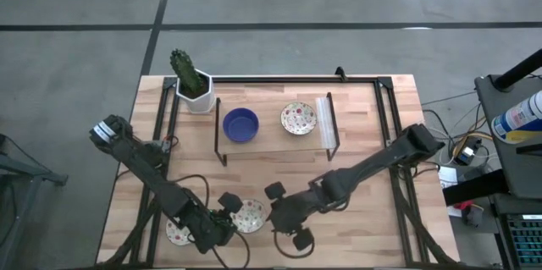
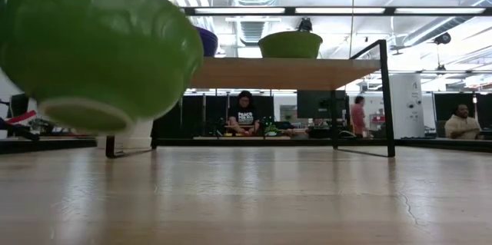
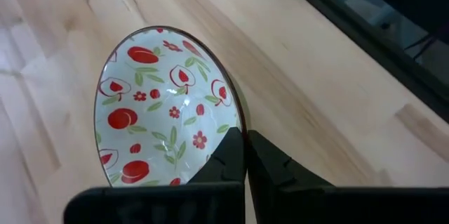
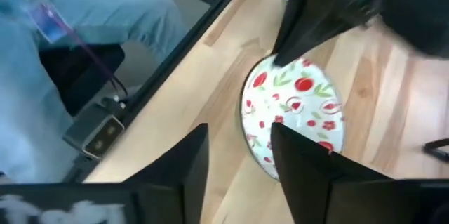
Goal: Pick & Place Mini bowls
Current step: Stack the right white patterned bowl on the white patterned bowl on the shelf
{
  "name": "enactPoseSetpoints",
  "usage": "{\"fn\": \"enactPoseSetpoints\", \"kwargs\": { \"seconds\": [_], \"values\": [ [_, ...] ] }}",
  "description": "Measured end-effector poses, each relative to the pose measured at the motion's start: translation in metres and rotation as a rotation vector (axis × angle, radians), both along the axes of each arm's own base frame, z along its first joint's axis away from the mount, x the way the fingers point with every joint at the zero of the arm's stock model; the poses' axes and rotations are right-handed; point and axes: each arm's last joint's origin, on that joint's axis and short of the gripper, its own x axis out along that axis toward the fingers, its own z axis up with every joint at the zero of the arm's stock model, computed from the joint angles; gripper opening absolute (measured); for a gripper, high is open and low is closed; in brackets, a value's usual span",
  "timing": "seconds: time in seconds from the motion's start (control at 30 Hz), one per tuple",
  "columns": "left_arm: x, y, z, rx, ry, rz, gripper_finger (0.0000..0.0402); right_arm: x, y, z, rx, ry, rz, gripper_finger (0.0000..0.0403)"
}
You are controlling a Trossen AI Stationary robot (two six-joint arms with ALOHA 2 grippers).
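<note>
My left gripper (image 1: 230, 218) is shut on a mini bowl (image 1: 249, 216), cream inside with red and green fruit and leaves, near the table's front edge. In the low view this bowl (image 2: 100, 45) shows its green outside and foot ring, tilted and off the table. My right gripper (image 1: 273, 216) stands open just right of it, its fingers (image 4: 175, 175) short of the bowl (image 4: 291, 115). A second patterned bowl (image 1: 178, 233) lies on the table under the left arm. A blue bowl (image 1: 240, 124) and another patterned bowl (image 1: 298, 118) sit on the raised shelf (image 1: 271, 145). My left gripper pinches the bowl's rim (image 3: 237, 127) between its two fingers, one finger (image 3: 226, 159) on the patterned inside and one on the outside. The fingers slant down from the table's left. The bowl is lifted clear of the table and tilted.
A white pot with a green cactus (image 1: 193, 84) stands at the far left beside the shelf. The shelf's black frame (image 2: 383, 95) rises over the middle of the table. Bare wood lies right of my right arm (image 1: 373, 219). People sit in the room behind.
</note>
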Motion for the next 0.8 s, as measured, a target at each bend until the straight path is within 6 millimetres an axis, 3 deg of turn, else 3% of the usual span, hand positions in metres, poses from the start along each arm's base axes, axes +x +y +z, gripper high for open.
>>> {"fn": "enactPoseSetpoints", "kwargs": {
  "seconds": [0.2, 0.4, 0.6, 0.8],
  "values": [
    [0.003, -0.002, 0.025, 0.003, 0.006, 0.006, 0.0000, 0.012, 0.007, -0.026, -0.056, 0.002, 0.043, 0.0199],
    [0.004, -0.004, 0.049, -0.019, 0.006, 0.012, 0.0000, 0.020, 0.006, -0.041, -0.142, -0.017, 0.024, 0.0210],
    [0.005, -0.005, 0.062, -0.029, 0.003, 0.009, 0.0000, 0.021, 0.005, -0.043, -0.162, -0.026, 0.034, 0.0191],
    [0.005, -0.003, 0.059, -0.017, 0.016, 0.015, 0.0000, 0.021, 0.005, -0.043, -0.171, -0.029, 0.047, 0.0139]
  ]
}}
